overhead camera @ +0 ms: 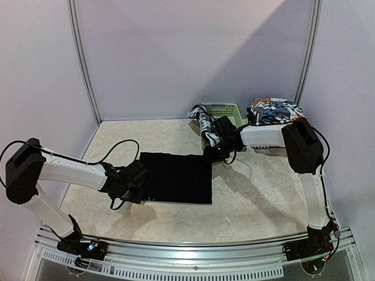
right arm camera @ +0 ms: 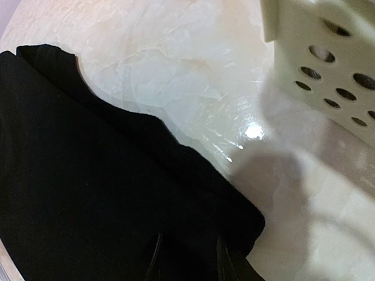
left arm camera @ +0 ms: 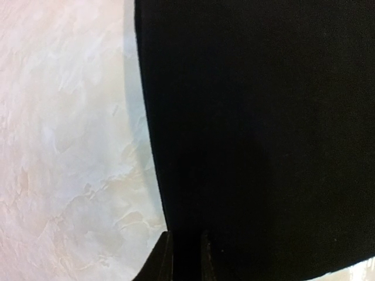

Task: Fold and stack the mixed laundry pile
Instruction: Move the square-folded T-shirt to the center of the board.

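Observation:
The black cloth (overhead camera: 179, 177) of the laundry pile lies folded into a flat rectangle in the middle of the table. My left gripper (overhead camera: 138, 180) is at its left edge; in the left wrist view the gripper (left arm camera: 184, 260) is slightly open at the black cloth (left arm camera: 263, 129). My right gripper (overhead camera: 214, 152) is at the far right corner, and in the right wrist view it (right arm camera: 187, 260) is partly open over the cloth (right arm camera: 88, 175) near that corner. A black-and-white checked shirt (overhead camera: 203, 124) hangs over the basket's left side. Orange-blue-white printed pieces (overhead camera: 275, 110) lie at the back right.
The pale green slotted basket (overhead camera: 225, 110) stands at the back, just behind the right gripper; its perforated wall (right arm camera: 328, 64) shows close by in the right wrist view. Walls enclose the table on the left, back and right. The marbled tabletop (overhead camera: 263, 193) is bare at the front right.

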`<state>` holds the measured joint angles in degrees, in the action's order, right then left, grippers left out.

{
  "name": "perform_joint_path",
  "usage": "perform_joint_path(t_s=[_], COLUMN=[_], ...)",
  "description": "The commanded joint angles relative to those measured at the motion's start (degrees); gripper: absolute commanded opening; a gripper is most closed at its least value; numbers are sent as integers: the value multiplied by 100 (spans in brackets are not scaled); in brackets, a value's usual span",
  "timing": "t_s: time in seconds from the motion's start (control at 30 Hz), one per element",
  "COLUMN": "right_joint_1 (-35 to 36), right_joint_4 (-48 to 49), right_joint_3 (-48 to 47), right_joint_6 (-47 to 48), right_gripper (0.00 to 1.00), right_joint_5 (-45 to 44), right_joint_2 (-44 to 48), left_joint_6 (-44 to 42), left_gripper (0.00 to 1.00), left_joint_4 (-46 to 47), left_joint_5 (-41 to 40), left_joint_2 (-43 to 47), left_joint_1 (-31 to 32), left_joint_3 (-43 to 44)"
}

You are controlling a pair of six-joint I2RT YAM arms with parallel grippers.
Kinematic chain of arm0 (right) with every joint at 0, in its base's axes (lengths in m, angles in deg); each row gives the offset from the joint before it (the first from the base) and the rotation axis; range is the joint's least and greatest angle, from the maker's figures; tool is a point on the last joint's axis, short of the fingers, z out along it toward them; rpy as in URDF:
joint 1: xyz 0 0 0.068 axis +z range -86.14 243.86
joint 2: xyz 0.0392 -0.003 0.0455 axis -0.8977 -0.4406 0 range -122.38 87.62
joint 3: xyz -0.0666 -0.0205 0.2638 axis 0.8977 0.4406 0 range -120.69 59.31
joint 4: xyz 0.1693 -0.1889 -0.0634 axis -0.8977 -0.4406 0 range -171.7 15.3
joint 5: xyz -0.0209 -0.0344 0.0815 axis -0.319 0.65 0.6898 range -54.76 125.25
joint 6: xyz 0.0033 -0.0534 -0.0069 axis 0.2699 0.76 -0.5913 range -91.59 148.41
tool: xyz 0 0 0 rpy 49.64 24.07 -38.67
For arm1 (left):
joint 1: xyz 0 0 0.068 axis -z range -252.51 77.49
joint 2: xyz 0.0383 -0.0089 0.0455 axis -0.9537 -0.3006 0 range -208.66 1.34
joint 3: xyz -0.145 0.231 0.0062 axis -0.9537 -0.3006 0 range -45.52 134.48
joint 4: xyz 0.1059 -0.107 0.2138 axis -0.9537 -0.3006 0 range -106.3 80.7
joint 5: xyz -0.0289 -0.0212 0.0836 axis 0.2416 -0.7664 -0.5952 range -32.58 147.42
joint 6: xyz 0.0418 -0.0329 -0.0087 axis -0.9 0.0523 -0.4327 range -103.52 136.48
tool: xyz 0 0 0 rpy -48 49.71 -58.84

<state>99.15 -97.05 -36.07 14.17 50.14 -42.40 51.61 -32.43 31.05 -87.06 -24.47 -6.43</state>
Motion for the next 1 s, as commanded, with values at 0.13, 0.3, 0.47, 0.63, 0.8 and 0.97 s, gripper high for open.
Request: perform_joint_path(t_s=[0.13, 0.3, 0.47, 0.63, 0.8, 0.97], right_joint_1=[114, 232, 236, 239, 192, 27], right_joint_4=[-295, -123, 287, 568, 853, 1155], right_joint_3=[-6, 400, 1375, 2363, 3333, 4280], right_joint_6=[96, -39, -332, -608, -888, -1318], right_gripper=[37, 42, 55, 72, 89, 99], right_joint_5=[-128, -353, -732, -1175, -1739, -1780], right_joint_2=[507, 1290, 2257, 3001, 3707, 4397], left_joint_6=[-503, -1017, -2144, -3577, -4403, -4933], left_gripper=[43, 76, 83, 85, 87, 88], left_joint_4=[-538, -325, 53, 363, 362, 451], left_joint_5=[-222, -534, -1180, -1065, -552, -93], left_joint_2=[523, 982, 926, 310, -488, -1265], left_joint_1=[200, 313, 1043, 1730, 2047, 2130], left_joint_3=[500, 878, 1398, 1965, 2562, 3025])
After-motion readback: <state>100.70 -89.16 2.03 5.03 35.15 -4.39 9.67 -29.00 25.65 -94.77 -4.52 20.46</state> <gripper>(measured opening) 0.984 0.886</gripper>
